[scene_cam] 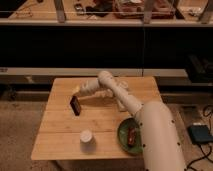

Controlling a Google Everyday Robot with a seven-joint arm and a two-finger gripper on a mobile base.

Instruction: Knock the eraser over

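The eraser (75, 104) is a dark, flat block with an orange edge. It stands tilted on the wooden table (57, 135), left of the middle. My white arm reaches from the lower right across the table. My gripper (77, 91) is at the arm's far end, just above the eraser's top.
A white cup (86, 137) stands near the table's front edge. A green plate (123, 135) with a brown snack bar (132, 136) lies at the front right, beside my arm. A dark shelf unit runs behind the table. A blue box (200, 134) sits on the floor at right.
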